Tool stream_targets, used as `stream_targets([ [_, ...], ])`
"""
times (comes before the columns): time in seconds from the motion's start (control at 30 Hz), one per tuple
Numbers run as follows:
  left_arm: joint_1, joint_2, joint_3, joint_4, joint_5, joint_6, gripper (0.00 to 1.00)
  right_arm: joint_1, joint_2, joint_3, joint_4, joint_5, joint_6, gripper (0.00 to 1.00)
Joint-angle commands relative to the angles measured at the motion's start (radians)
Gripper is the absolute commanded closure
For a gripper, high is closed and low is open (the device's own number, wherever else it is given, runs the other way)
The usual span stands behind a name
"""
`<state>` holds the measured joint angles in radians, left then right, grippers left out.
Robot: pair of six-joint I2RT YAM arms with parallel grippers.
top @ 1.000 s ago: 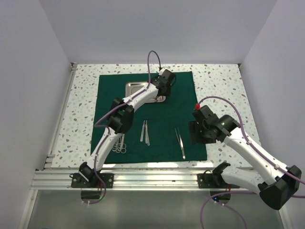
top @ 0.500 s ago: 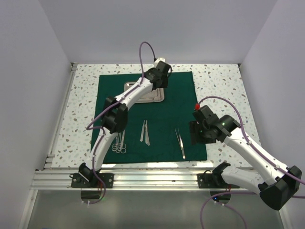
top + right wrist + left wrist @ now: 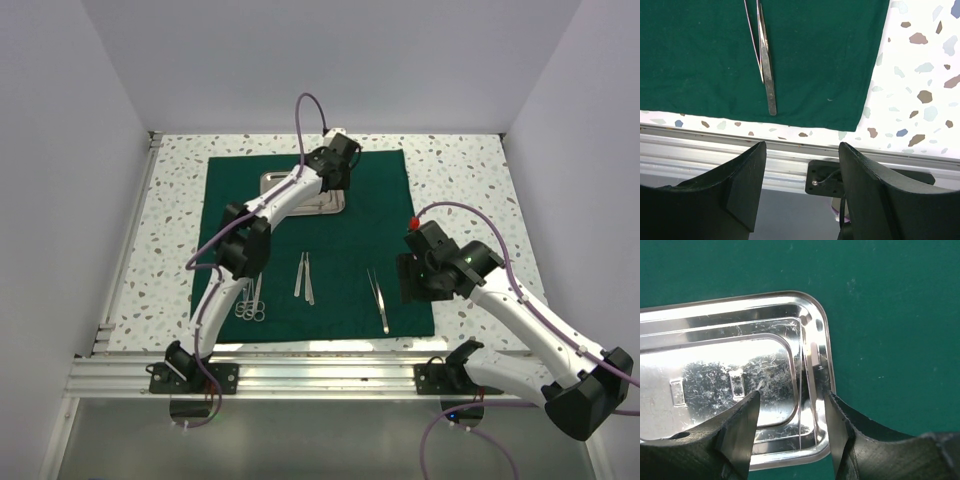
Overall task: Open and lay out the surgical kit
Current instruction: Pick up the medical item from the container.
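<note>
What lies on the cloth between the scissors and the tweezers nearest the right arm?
Two slim silver instruments, side by side on the cloth, as the top view shows.

Counter [image 3: 460, 180]: white, speckled with coloured flecks. One dark green cloth [image 3: 350, 240], spread flat as a square sheet, lies directly on it. Bare counter shows left, right and beyond the cloth.

Green cloth [image 3: 350, 250] spread flat on the surface, shiny tray [image 3: 277, 184] at its 12 o'clock. Ring-handled scissors [image 3: 252, 312] at 8, two slim tools [image 3: 304, 275] near 6, long tweezers [image 3: 379, 298] at 5.
</note>
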<state>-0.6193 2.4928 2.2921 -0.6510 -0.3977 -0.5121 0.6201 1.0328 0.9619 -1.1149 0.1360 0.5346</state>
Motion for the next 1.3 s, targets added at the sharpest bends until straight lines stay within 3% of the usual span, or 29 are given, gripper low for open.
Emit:
stream_targets([
  [0.0, 0.003, 0.029, -0.01, -0.012, -0.017, 0.001, 0.43, -0.002, -0.011, 0.034, -0.005, -0.006, -0.002, 0.36],
  [0.47, 0.001, 0.09, -0.039, -0.038, 0.002, 0.009, 0.47, -0.002, 0.004, 0.035, -0.002, -0.001, -0.001, 0.37],
  [0.57, 0.001, 0.104, -0.045, -0.056, 0.016, 0.009, 0.57, 0.0, 0.004, 0.037, -0.002, -0.001, -0.001, 0.37],
  [0.77, 0.001, 0.095, -0.111, -0.058, 0.066, 0.006, 0.97, -0.002, 0.012, 0.037, 0.004, -0.001, -0.002, 0.37],
  [0.8, 0.001, 0.092, -0.118, -0.058, 0.071, 0.007, 1.0, -0.002, 0.013, 0.037, 0.007, -0.003, -0.004, 0.37],
  [1.1, 0.015, -0.041, -0.151, -0.036, 0.167, 0.035, 1.0, -0.003, 0.055, 0.081, 0.052, -0.013, -0.044, 0.39],
  [1.27, 0.073, -0.09, -0.054, -0.094, 0.482, 0.09, 1.0, -0.002, 0.11, 0.234, 0.081, 0.007, -0.11, 0.38],
])
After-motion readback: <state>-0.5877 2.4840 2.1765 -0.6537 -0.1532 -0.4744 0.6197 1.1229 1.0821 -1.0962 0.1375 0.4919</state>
